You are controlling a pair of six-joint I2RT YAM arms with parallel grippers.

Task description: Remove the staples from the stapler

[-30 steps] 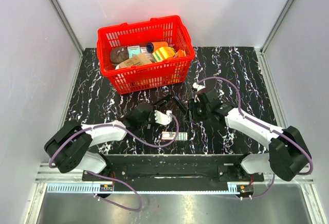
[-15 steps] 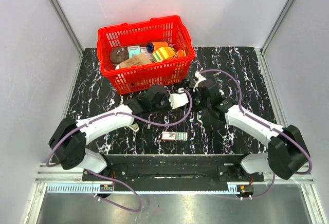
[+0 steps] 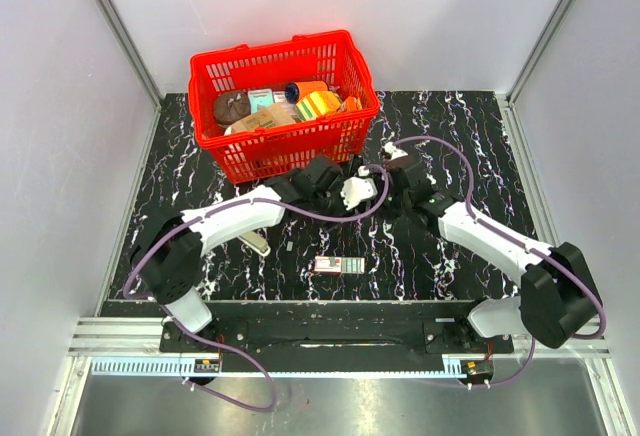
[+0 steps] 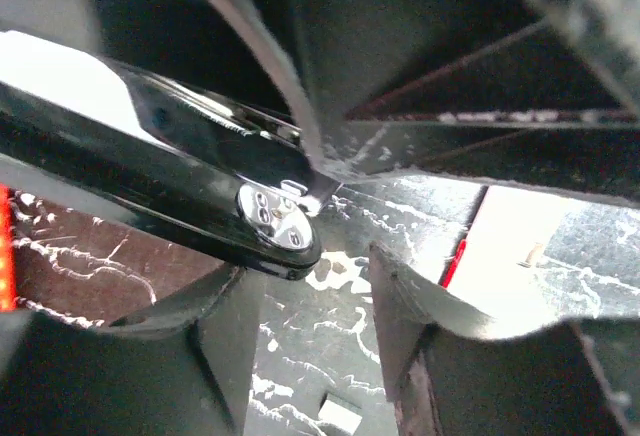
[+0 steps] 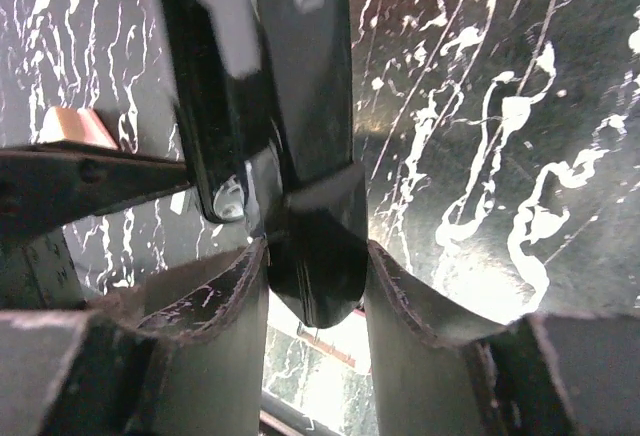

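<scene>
Black marbled table (image 3: 450, 126), red basket (image 3: 215, 66) at the back holding mixed items; small box (image 3: 337, 265) lies alone nearer the bases. Both arms meet just in front of the basket. Stapler (image 5: 305, 106) is at that meeting point, clamped in the right gripper (image 5: 315, 256), whose fingers (image 5: 205, 306) press on either side of the black body near one end; cannot tell whether it touches the table. Left gripper (image 4: 305, 281) is spread, nothing between the fingers, marble showing through the gap; the glossy stapler end with its rivet (image 4: 278, 218) sits just beyond the fingertips. Step in hand, as I judge it: left has just let go of the stapler while right holds it. To do it well: right holds firm without twisting; left keeps its fingers open and comes clear without knocking the stapler. Risk: glossy surface slipping. Pose: left arm stretched long, forearm angled to centre; right arm bent at the elbow, reaching inward
</scene>
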